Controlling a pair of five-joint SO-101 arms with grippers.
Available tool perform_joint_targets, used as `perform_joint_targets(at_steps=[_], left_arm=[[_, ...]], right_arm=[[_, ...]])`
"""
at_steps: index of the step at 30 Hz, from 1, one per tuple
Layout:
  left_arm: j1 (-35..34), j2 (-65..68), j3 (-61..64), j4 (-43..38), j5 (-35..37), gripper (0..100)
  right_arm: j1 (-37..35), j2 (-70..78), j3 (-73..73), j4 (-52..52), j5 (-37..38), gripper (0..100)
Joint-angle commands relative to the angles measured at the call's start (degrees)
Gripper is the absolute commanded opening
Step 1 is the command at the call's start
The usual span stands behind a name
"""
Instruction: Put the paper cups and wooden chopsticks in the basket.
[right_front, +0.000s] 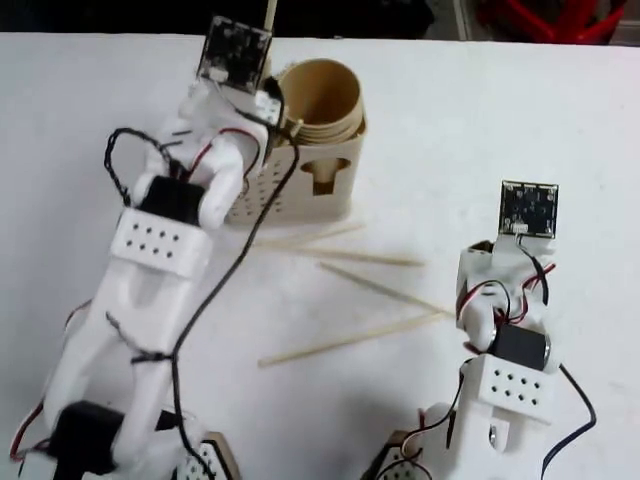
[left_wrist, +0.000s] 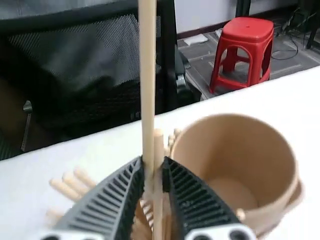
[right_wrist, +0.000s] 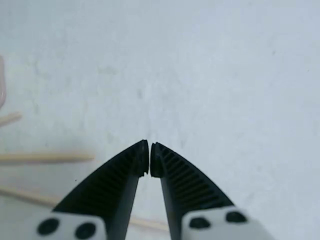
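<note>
- The left tool (left_wrist: 152, 167) clamps a chopstick (left_wrist: 147, 75) upright over the basket (right_front: 340, 200), just left of the paper cup (left_wrist: 235, 165) standing inside.
- With its long axis pointing down, lowering and letting go looks next.
- The right tool (right_wrist: 149, 156) is pinched closed and empty, with loose chopsticks (right_front: 350, 340) on the surface (right_front: 500, 120) to its left.

The high view looks steeply down over the white table (right_front: 480, 110). The left wrist camera, close behind the left gripper (left_wrist: 152, 165), faces outward past an upright wooden chopstick (left_wrist: 147, 75) and a round tan paper cup (left_wrist: 235, 165), which sits upper centre in the high view. The right wrist camera looks closely down at the table, sharing thin loose wooden chopsticks (right_wrist: 45, 157) with the high view.
</note>
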Motion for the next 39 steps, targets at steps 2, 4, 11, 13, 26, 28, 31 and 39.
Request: perform_joint_targets(at_steps=[2, 4, 11, 13, 26, 28, 31, 39], left_arm=[[-0.48, -9.89, 8.09, -4.31, 0.53, 3], [-0.84, -11.21, 11.6, -5.98, 0.53, 4], [-1.01, -12.09, 13.19, -3.16, 0.53, 15], [-1.01, -12.09, 10.46, 0.7, 0.44, 15], [0.22, -12.09, -7.12, 28.04, -5.27, 15], [1.8, -12.09, -9.32, 31.65, -9.05, 15], [4.44, -12.09, -12.13, 37.01, -13.45, 15], [14.29, -11.47, -12.75, 47.82, -23.47, 15]], right_arm=[[0.31, -1.01, -0.53, -1.19, -0.09, 2.5], [0.31, -1.01, -0.53, -1.19, -0.09, 2.5], [0.4, -1.01, -0.53, -1.19, -0.09, 2.5], [0.4, -1.01, -0.53, -1.19, -0.09, 2.5], [0.48, -1.01, -0.53, -1.19, -0.18, 2.5], [0.57, -1.01, -0.53, -1.19, -0.26, 2.5], [0.66, -1.1, -0.53, -1.19, -0.26, 2.5], [2.15, -1.54, -0.7, -1.19, -0.44, 2.5]])
